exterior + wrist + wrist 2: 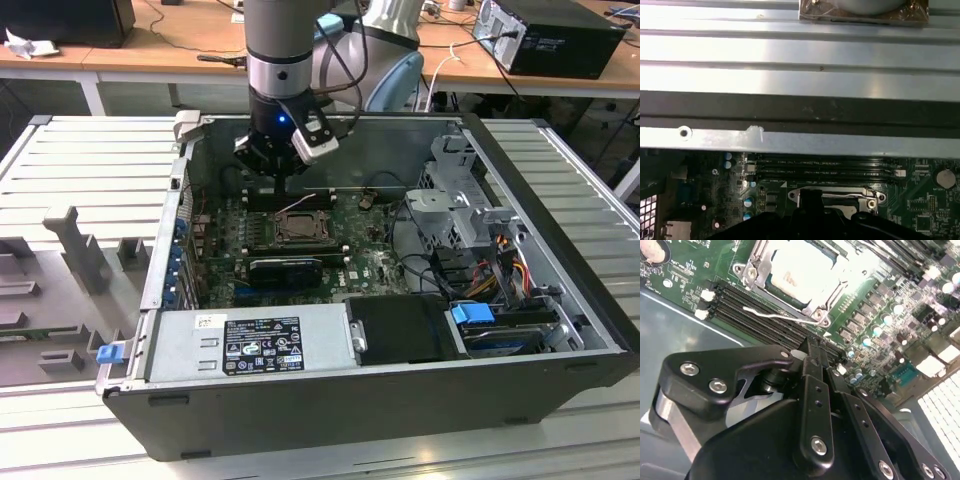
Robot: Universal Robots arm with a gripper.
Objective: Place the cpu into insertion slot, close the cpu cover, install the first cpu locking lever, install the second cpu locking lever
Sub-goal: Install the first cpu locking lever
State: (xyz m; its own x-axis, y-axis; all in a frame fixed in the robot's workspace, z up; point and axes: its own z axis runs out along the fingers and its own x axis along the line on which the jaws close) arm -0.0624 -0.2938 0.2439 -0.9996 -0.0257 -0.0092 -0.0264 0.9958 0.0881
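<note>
Second wrist view: black gripper (812, 357) appeared clenched, empty, at frame centre; silvery-beige square cpu (800, 270) seated above. Careless descent risked snagging the thin wire lever (777, 315).

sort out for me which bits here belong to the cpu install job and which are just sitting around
Part of the job:
- small flat silvery square cpu, lying in the socket
- square black insertion slot with grey metal rim
- thin grey metal cpu cover frame
- black robot hand, above the green motherboard

Just lying about:
- grey power supply box
- blue drive latch
- grey metal drive cage
</note>
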